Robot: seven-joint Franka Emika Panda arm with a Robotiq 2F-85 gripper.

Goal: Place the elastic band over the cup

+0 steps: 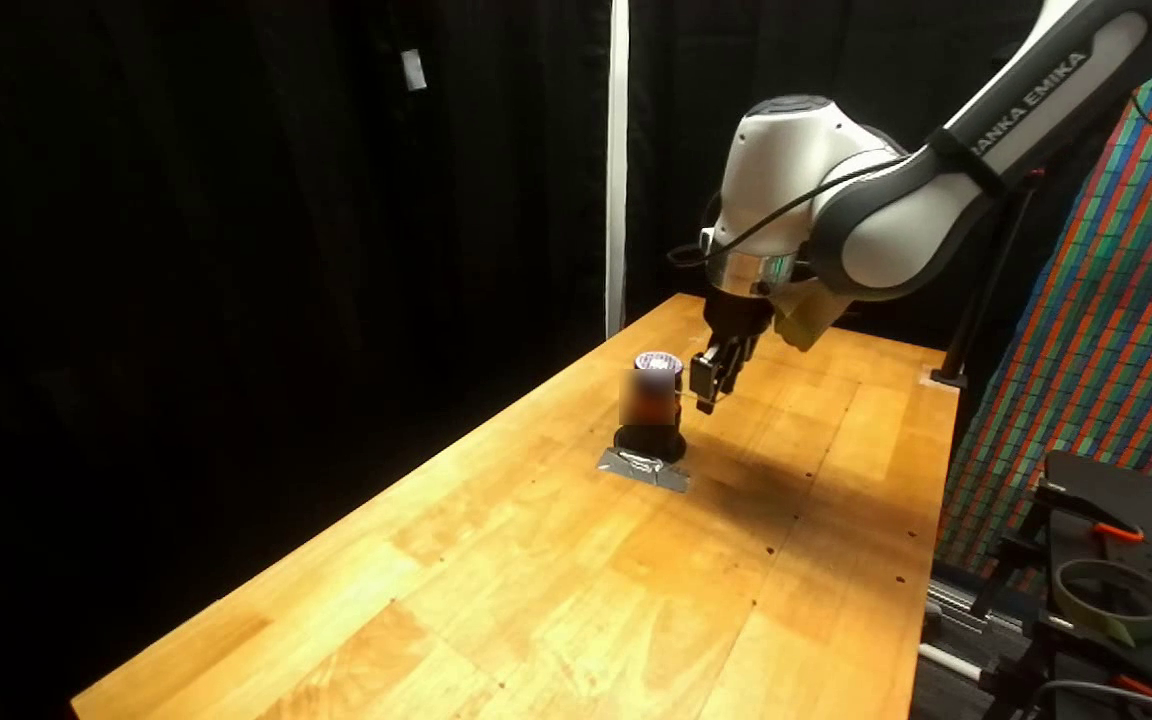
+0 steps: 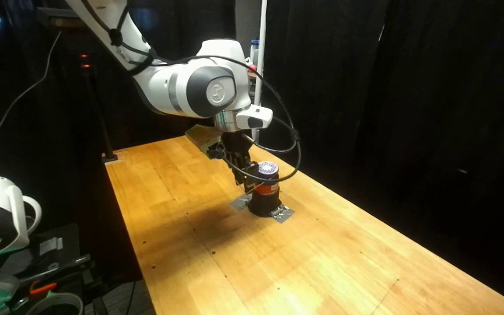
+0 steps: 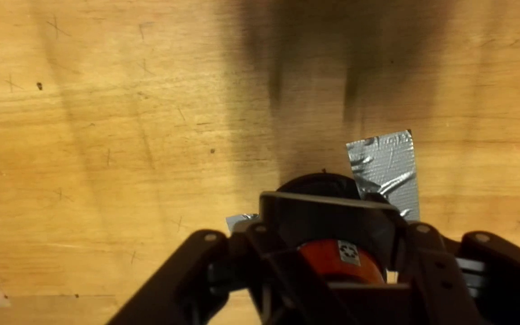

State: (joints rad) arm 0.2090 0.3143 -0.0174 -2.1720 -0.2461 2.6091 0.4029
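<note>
Claw (image 3: 331, 214) has its fingers apart, probably in order to stretch the band (image 3: 330, 199) wide enough for the cup (image 2: 268, 190), which stands upright on the table (image 2: 322, 249) with tape (image 2: 283, 213) at its foot, likely against tipping. The arm (image 2: 211, 89) reaches down from above, the claw slightly slanted, just beside the cup; whether the band already goes around it, I cannot tell.

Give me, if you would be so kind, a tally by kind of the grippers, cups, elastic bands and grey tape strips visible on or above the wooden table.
Gripper: 1
Cup: 1
Elastic band: 1
Grey tape strips: 2
Total: 5
</note>
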